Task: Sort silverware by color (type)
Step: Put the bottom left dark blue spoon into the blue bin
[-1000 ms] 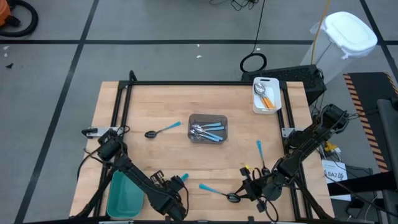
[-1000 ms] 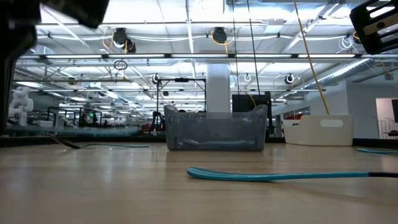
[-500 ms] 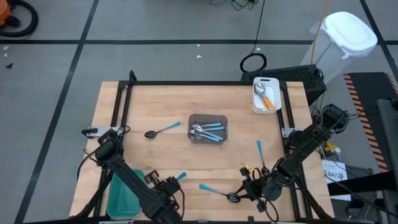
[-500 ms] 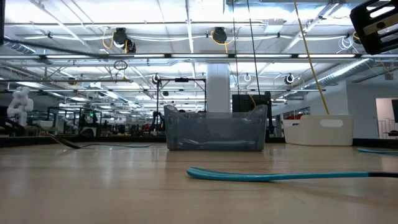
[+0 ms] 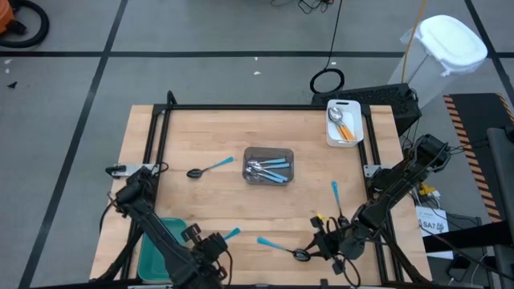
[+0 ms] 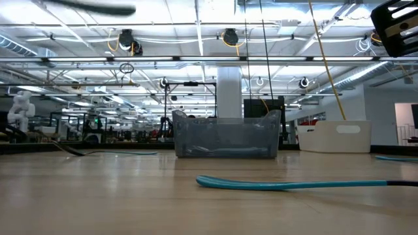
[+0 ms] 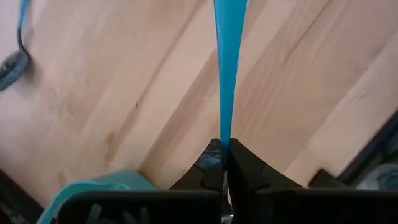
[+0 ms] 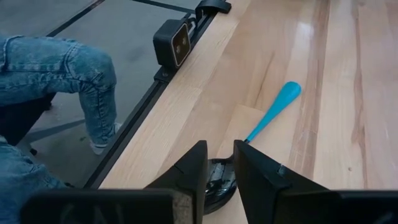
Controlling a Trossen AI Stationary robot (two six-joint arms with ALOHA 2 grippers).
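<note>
Gripping a blue-handled spoon (image 7: pixel 227 74), the left gripper (image 5: pixel 210 245) hangs above the table (image 5: pixel 201 136) beside a teal bin (image 5: pixel 157 250), jaws clamped. The right gripper (image 8: pixel 217 168) hangs part open above a dark spoon bowl (image 8: pixel 217 180) near the table's edge. More spoons lie in the clear tray (image 5: pixel 269 166).

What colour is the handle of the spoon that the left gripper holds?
Light blue; the thin plastic spoon handle shows best in the left wrist view, pinched in the left gripper.

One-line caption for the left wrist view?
Left gripper shut on a blue-handled spoon, above the wooden table beside the teal bin.
</note>
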